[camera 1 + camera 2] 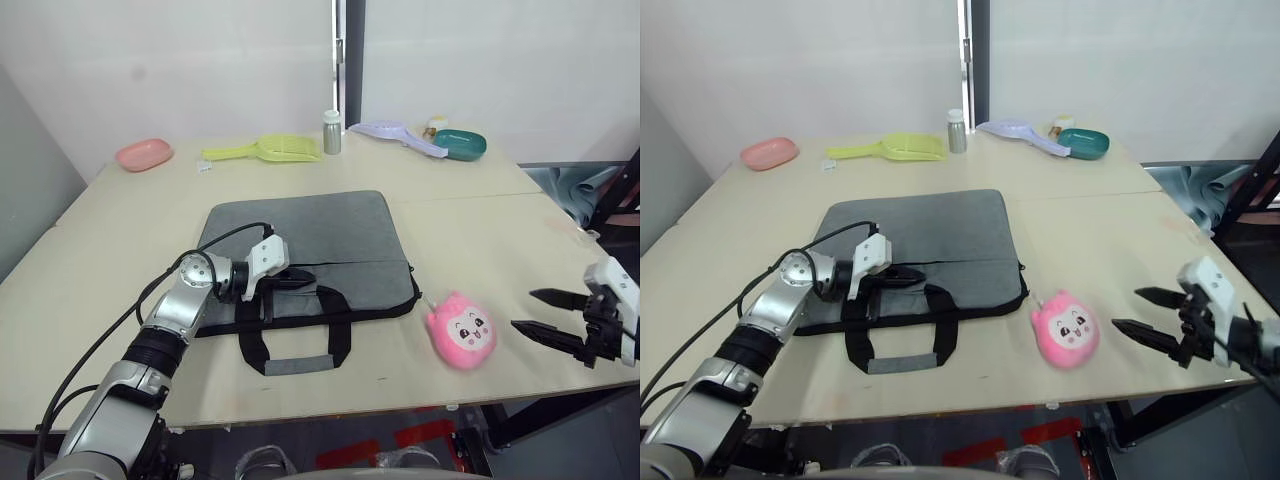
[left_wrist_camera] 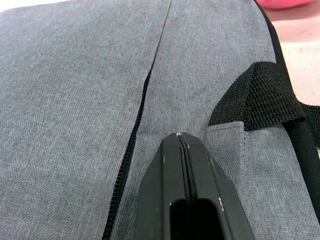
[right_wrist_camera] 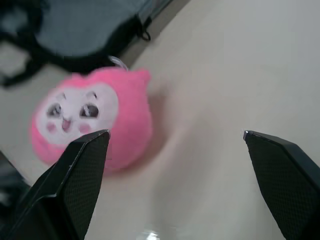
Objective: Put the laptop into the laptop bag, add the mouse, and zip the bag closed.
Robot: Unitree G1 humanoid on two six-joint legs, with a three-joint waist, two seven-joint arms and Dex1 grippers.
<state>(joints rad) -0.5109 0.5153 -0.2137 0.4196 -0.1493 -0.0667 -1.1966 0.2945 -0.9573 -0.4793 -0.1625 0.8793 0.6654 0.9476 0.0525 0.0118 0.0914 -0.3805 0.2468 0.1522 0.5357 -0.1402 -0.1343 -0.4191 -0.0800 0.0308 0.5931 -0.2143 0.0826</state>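
Left pincer [image 1: 300, 279] clenched empty, tips resting on the laptop bag [image 1: 320, 240] beside its near handle. Bag lay flat on the tabletop [image 1: 100, 270], seemingly zipped. Right pincer [image 1: 548, 313] released, pink toy [image 1: 461, 331] just ahead. Likely the closing step; next: confirm the zip's end.

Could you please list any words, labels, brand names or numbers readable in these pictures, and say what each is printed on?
None can be read.
The grey laptop bag: plain fabric, no visible logo or tag.
The pink toy: a cartoon face, no lettering.
The small bottle at the table's far edge: any label is too small to read.
The scoops and dishes beside it: no visible markings.
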